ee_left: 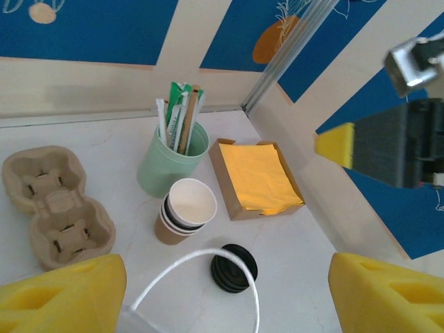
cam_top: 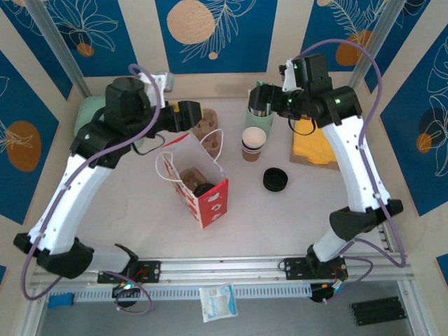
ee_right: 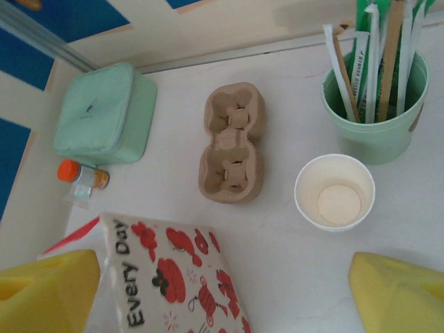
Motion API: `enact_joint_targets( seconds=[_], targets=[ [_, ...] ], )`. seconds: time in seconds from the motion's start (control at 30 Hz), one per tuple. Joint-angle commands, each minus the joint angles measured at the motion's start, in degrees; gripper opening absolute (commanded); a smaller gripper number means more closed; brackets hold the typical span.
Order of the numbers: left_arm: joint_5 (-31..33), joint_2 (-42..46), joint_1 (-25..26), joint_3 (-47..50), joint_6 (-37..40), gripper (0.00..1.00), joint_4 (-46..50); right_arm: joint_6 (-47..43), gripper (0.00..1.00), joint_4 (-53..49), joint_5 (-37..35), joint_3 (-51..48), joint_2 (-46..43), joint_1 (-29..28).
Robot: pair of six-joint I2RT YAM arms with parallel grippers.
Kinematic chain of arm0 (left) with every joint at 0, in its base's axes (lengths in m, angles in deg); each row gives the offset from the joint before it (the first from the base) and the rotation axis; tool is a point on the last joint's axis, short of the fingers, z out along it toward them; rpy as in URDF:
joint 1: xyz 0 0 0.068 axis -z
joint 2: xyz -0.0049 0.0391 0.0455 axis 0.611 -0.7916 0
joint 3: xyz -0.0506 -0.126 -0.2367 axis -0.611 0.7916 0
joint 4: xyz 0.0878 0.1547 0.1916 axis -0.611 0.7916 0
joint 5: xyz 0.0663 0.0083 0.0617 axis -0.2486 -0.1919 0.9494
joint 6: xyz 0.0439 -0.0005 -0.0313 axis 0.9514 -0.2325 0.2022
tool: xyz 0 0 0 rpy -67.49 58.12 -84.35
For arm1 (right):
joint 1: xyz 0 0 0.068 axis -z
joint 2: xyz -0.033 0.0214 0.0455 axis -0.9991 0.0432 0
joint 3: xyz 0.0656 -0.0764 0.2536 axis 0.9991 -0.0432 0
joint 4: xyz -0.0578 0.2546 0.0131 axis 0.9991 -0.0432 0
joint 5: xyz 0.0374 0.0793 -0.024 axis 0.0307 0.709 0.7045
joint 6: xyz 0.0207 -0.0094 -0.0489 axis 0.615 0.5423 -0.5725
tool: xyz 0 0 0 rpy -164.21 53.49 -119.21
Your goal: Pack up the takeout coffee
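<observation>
Coffee [cam_top: 204,188] looks already inside the bag [cam_top: 213,203] mid-worktop, left hand [cam_top: 190,116] and right hand [cam_top: 260,100] both spread and empty, so the likely risk is the left hand snagging the handle [ee_left: 198,254] and tipping the light bag.

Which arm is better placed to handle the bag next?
Left, probably: the left pincer hangs nearer the paper bag, its handle right under the wrist camera. The right pincer is by the straw cup, farther off.
</observation>
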Motion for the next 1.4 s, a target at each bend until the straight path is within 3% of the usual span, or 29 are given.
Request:
enact_joint_targets(
  seconds=[0.0, 0.33, 0.53, 1.03, 1.37],
  targets=[
    [-4.1, -3.1, -0.3, -3.4, 0.3, 0.77, -3.7, 1.9, 0.87, 2.8, 8.7, -0.8, 3.6, 4.3],
    [-8.5, -11.9, -0.2, -7.5, -0.8, 0.82, -7.9, 3.9, 0.8, 10.5, 10.3, -3.9, 11.0, 12.5],
    [-10.4, -16.9, 0.4, -9.9, -1.5, 0.86, -9.2, 3.4, 0.71, 16.4, 14.2, -4.0, 16.1, 15.5],
    [-12.6, -24.4, 1.8, -15.4, -2.7, 0.91, -10.9, 1.8, 0.41, 14.8, 16.3, 9.9, 31.6, 15.6],
    [-13.3, -26.6, 2.0, -16.0, -3.2, 0.92, -12.0, 1.6, 0.31, 12.8, 15.8, 16.2, 38.1, 14.2]
  ],
)
